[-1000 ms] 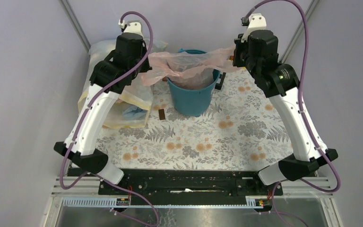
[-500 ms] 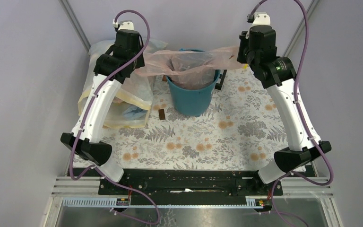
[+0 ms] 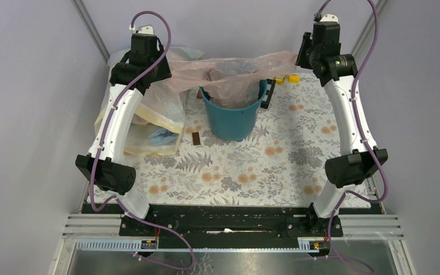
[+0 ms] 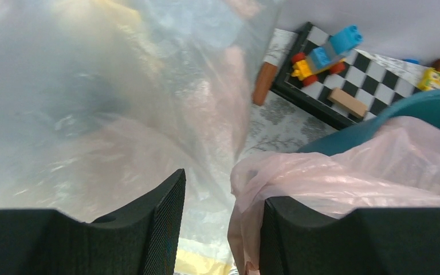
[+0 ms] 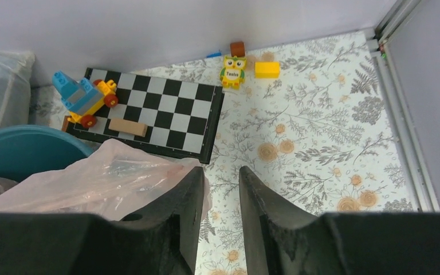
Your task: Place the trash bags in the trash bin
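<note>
Bag edges are my concern: the trash bag (image 3: 229,63) sags into the trash bin (image 3: 232,123), its pink sides stretched out above the rim toward both arms. Both tools stand spread with nothing between the fingers. Film drapes over one finger of the left gripper (image 4: 220,195) and lies against one of the right gripper (image 5: 220,172). I'd back away slowly, watching for clinging film, so the bag drops inside.

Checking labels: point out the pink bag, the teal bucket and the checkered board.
Thin translucent pale-pink plastic bag (image 3: 235,80): top view, sagging middle.
Round teal-blue plastic bucket (image 3: 232,123): top view, near outer wall.
Flat black-and-white checkered board (image 5: 166,123): right wrist view, bare squares near centre.
</note>
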`<state>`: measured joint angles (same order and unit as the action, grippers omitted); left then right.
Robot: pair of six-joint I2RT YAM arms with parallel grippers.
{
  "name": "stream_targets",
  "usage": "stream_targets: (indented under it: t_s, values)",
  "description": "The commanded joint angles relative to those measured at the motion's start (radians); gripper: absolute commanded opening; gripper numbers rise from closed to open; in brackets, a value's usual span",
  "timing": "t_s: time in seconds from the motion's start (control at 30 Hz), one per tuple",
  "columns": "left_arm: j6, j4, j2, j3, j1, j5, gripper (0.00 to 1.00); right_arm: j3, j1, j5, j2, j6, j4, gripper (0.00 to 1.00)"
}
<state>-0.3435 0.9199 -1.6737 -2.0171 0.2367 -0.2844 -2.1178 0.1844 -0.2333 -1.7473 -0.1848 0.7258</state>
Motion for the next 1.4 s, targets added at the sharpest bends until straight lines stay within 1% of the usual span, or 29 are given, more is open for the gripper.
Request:
stream_targets:
  t_s: [0.0,0.1,0.23,0.33,0.5,0.67,0.77,0.87,1.0,1.2,1.37]
  values:
    - [-0.022,-0.092,-0.032,0.002,-0.010,0.191,0.47,-0.032,-0.024,0.116,-0.040,-0.025,0.020,0.37]
    - [-0.033,-0.099,-0.079,-0.023,-0.010,0.203,0.45,-0.034,-0.046,0.126,-0.063,-0.040,0.020,0.38]
    - [-0.041,-0.066,-0.183,-0.093,-0.021,0.229,0.41,-0.060,-0.088,0.190,-0.119,-0.063,0.030,0.41]
    - [-0.051,-0.070,-0.251,-0.112,-0.033,0.253,0.40,-0.089,-0.108,0.216,-0.184,-0.068,0.056,0.41]
    - [-0.059,-0.049,-0.374,-0.181,-0.049,0.323,0.38,-0.086,-0.123,0.260,-0.270,-0.079,0.059,0.42]
    - [-0.053,-0.047,-0.401,-0.177,-0.050,0.363,0.38,-0.057,-0.123,0.338,-0.302,-0.094,0.035,0.43]
    - [-0.048,-0.047,-0.416,-0.163,-0.050,0.408,0.38,-0.003,-0.123,0.397,-0.296,-0.103,0.009,0.44]
    - [-0.049,-0.049,-0.423,-0.129,-0.050,0.416,0.39,0.085,-0.124,0.436,-0.266,-0.112,-0.028,0.45]
    - [-0.049,-0.053,-0.429,-0.096,-0.050,0.420,0.39,0.248,-0.124,0.417,-0.198,-0.122,-0.113,0.45]
    - [-0.049,-0.053,-0.463,-0.091,-0.039,0.466,0.38,0.416,-0.124,0.423,-0.121,-0.141,-0.189,0.44]
    - [-0.051,-0.069,-0.493,-0.098,-0.029,0.497,0.38,0.466,-0.124,0.448,-0.057,-0.145,-0.214,0.44]
